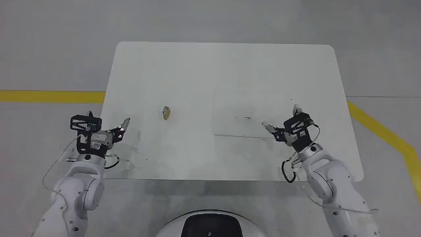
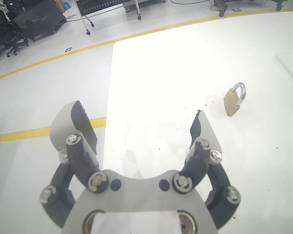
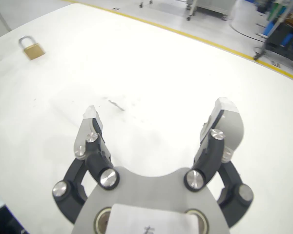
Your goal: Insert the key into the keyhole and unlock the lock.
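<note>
A small brass padlock (image 1: 166,112) with a silver shackle lies on the white table (image 1: 223,66), left of the middle; it also shows in the wrist views (image 2: 232,103) (image 3: 33,49). A thin metal key (image 1: 248,118) (image 3: 116,105) lies flat toward the right. My left gripper (image 1: 107,120) (image 2: 136,108) is open and holds nothing; it hangs over the table's left edge, well short of the padlock. My right gripper (image 1: 281,117) (image 3: 156,105) is open and holds nothing, high over the table just right of the key.
Small dark specks dot the table near the left gripper. The table's front edge runs close to both arms. A yellow floor line (image 1: 46,96) passes beside the table. Carts and chairs stand far off in the room.
</note>
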`<action>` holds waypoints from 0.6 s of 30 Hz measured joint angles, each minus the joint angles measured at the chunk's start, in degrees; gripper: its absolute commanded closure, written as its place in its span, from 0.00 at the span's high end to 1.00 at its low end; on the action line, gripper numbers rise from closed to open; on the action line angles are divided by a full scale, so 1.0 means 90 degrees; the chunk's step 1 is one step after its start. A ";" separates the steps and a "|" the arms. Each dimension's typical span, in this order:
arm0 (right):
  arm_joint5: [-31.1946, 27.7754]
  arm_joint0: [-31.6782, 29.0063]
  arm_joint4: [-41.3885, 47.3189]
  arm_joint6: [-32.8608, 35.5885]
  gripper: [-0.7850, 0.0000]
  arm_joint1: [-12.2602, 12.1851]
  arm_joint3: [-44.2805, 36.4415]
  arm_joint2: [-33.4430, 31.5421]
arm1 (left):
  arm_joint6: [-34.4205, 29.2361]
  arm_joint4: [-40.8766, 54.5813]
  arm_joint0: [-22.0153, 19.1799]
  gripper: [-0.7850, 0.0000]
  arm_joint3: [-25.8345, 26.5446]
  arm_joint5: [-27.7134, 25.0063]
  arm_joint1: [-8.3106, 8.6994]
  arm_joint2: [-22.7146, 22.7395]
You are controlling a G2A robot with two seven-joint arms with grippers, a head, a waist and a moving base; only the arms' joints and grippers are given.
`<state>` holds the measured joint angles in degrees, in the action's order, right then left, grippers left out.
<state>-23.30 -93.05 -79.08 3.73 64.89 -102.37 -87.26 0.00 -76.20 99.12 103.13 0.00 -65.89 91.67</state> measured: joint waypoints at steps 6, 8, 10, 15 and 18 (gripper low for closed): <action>-0.1009 0.0821 -0.0958 0.0812 0.75 -0.0019 0.0360 0.0723 | 0.0000 0.0000 0.0000 1.00 0.0000 0.0000 0.0000 0.0000; -0.1105 0.1071 -0.1155 0.1014 0.74 -0.0006 0.0430 0.0956 | 0.0000 0.0000 0.0000 1.00 0.0000 0.0000 0.0000 0.0000; -0.1212 0.1318 -0.1334 0.1185 0.67 0.0007 0.0488 0.1167 | 0.0000 0.0000 0.0000 1.00 0.0000 0.0000 0.0000 0.0000; -0.1303 0.1892 -0.1597 0.1782 0.49 0.0049 0.0727 0.1540 | 0.0000 0.0000 0.0000 1.00 0.0000 0.0000 0.0000 0.0000; -0.1362 0.2170 -0.1672 0.2102 0.47 0.0071 0.0876 0.1705 | 0.0000 0.0000 0.0000 1.00 0.0000 0.0000 0.0000 0.0000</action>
<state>-35.56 -73.52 -94.13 22.65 65.54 -94.49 -71.92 0.00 -76.20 99.12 103.13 0.00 -65.89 91.67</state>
